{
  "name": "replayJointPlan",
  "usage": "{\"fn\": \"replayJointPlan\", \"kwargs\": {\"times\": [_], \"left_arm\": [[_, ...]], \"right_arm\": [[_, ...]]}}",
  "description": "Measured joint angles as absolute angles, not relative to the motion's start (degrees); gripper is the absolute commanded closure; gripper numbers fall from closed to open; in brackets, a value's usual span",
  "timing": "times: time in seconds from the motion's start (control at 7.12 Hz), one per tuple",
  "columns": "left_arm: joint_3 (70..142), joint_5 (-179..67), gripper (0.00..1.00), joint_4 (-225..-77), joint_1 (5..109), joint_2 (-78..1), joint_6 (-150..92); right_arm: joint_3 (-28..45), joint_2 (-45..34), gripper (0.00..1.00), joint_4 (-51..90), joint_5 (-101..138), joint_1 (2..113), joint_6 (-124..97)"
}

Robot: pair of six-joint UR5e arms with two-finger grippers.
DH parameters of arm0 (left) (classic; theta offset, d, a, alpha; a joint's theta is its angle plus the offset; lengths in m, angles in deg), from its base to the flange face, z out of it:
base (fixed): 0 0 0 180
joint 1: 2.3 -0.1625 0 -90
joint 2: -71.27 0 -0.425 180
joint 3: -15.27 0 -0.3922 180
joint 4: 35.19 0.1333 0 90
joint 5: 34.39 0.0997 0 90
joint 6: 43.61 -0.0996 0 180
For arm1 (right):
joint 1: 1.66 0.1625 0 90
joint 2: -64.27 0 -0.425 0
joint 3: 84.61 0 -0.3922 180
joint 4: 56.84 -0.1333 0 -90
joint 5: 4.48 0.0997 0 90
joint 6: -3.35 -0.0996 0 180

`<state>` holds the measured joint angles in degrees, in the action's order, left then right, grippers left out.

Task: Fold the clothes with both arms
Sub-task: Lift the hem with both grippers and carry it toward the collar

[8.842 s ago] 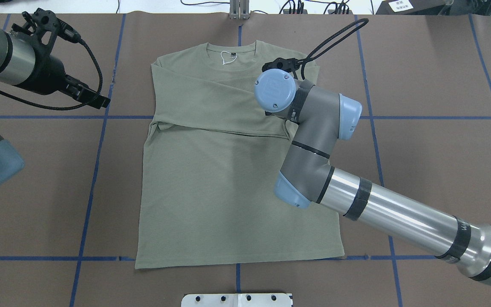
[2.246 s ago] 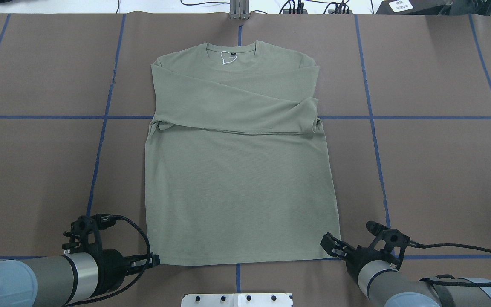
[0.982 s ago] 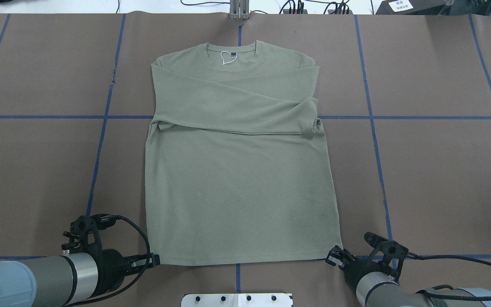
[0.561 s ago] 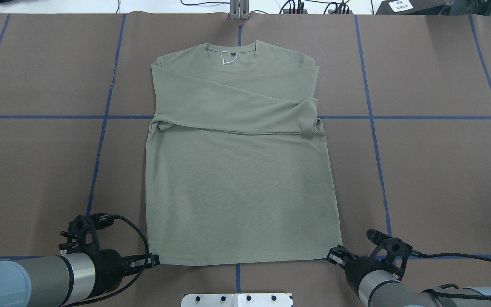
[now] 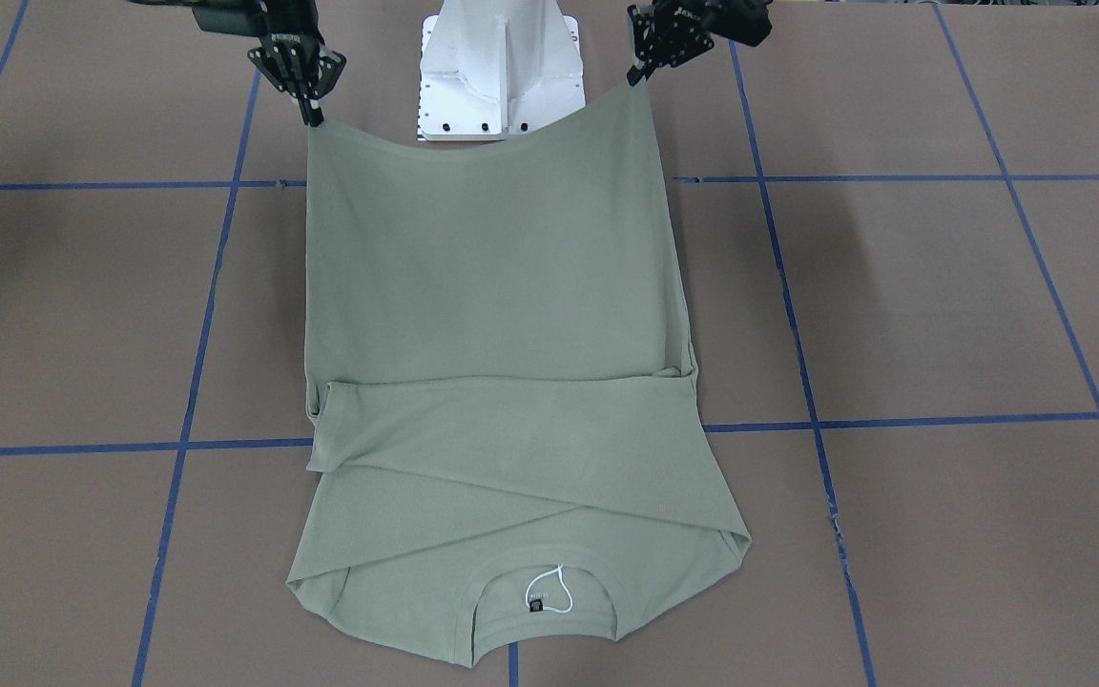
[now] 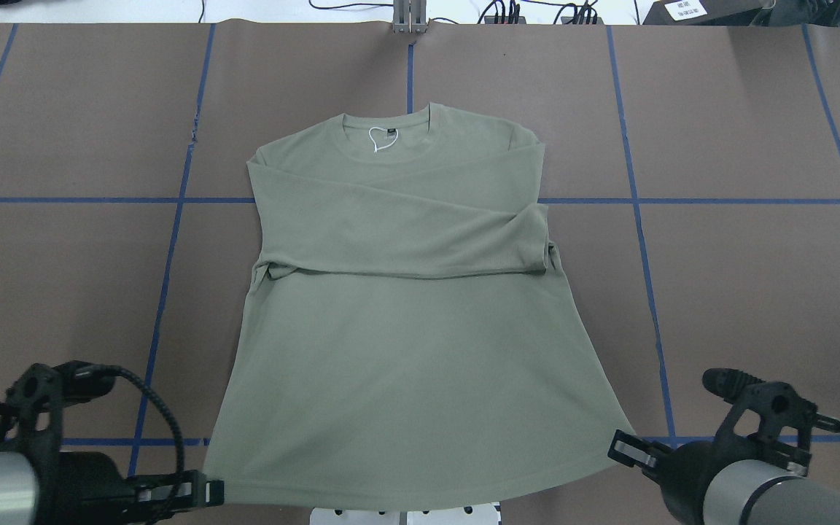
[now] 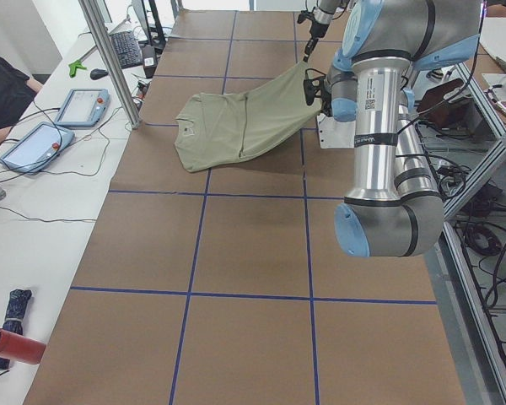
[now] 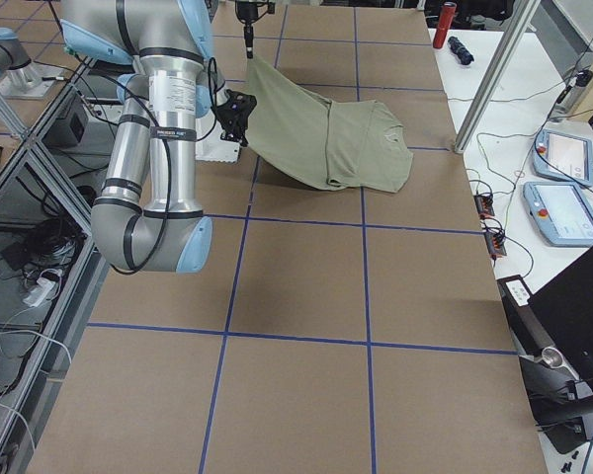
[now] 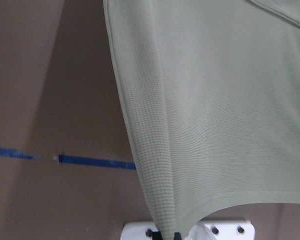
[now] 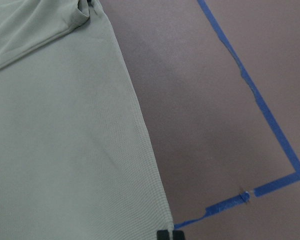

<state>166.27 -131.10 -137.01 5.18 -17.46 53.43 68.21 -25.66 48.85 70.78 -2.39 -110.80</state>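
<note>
Your left end effector (image 6: 211,492) and right end effector (image 6: 615,445) pinch the shirt (image 6: 405,335) hem; carry both evenly toward the far collar.

Shirt (image 6: 405,350) mid-table (image 6: 755,292), collar at far end, hem at near end by robot. Sleeves lie crossed on chest, btwn collar & lower body. L gripper (image 6: 208,492) pinches hem's left corner, R gripper (image 6: 618,448) the right corner. Both corners up off table, hem sagging btwn them above pedestal (image 5: 502,67) at near edge. Far half flat on table.
</note>
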Motion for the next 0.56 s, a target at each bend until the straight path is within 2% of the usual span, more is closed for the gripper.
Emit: {"fn": "replayJointPlan", "kwargs": {"times": [0.14,0.28,0.56], "left_arm": [[169.1,-134.6,1.0,-132.0,8.0,-19.7,52.5],[168.4,-136.5,1.0,-128.9,10.9,-23.2,49.5],[160.4,-137.7,1.0,-126.9,18.4,-30.3,39.6]], "right_arm": [[70.2,-23.2,1.0,52.2,74.7,1.0,-107.6],[69.7,-19.5,1.0,54.1,76.9,4.8,-102.5],[60.6,-8.2,1.0,56.4,80.3,14.5,-93.1]]}}
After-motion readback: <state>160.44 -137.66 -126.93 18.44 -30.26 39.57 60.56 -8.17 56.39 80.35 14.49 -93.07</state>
